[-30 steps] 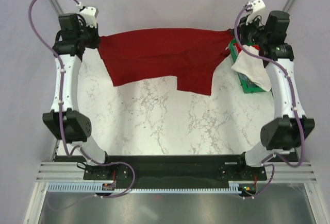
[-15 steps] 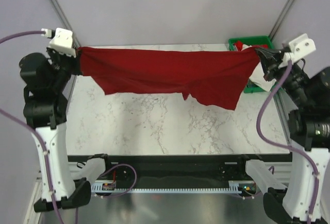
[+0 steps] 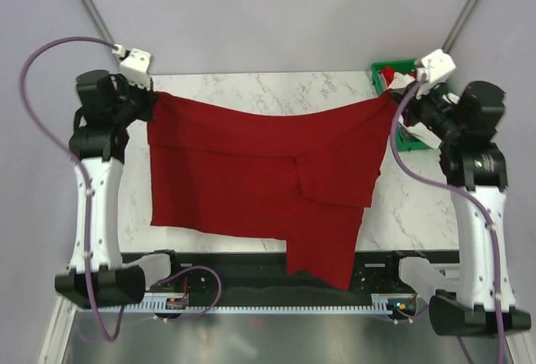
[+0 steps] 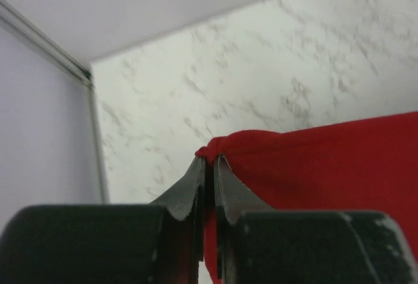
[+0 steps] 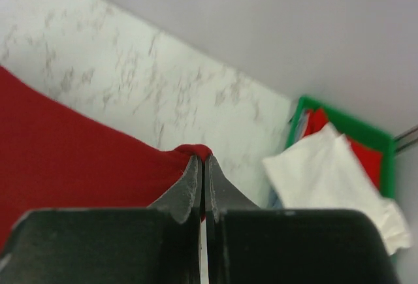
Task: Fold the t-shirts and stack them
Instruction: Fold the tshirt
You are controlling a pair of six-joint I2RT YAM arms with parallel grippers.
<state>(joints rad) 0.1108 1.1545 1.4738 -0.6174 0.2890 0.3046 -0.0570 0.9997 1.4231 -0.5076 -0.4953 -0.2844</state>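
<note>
The dark red t-shirt [image 3: 251, 180] hangs stretched between my two grippers above the marble table, its lower part drooping past the near edge. My left gripper [image 3: 156, 96] is shut on its left top corner, seen pinched in the left wrist view [image 4: 210, 157]. My right gripper [image 3: 394, 94] is shut on its right top corner, seen in the right wrist view [image 5: 201, 157]. The off-white t-shirt [image 5: 326, 179] lies bunched in the green bin [image 5: 366, 130], mostly hidden behind my right arm in the top view.
The green bin [image 3: 385, 69] stands at the far right corner of the table, with some red cloth inside. Bare marble [image 3: 276, 88] shows beyond the shirt and at the right [image 3: 410, 205]. Frame posts rise at both back corners.
Both arms have swung from low at the far edge, up high and wide, then back down nearer. The red shirt now hangs longer, spread over most of the table.
</note>
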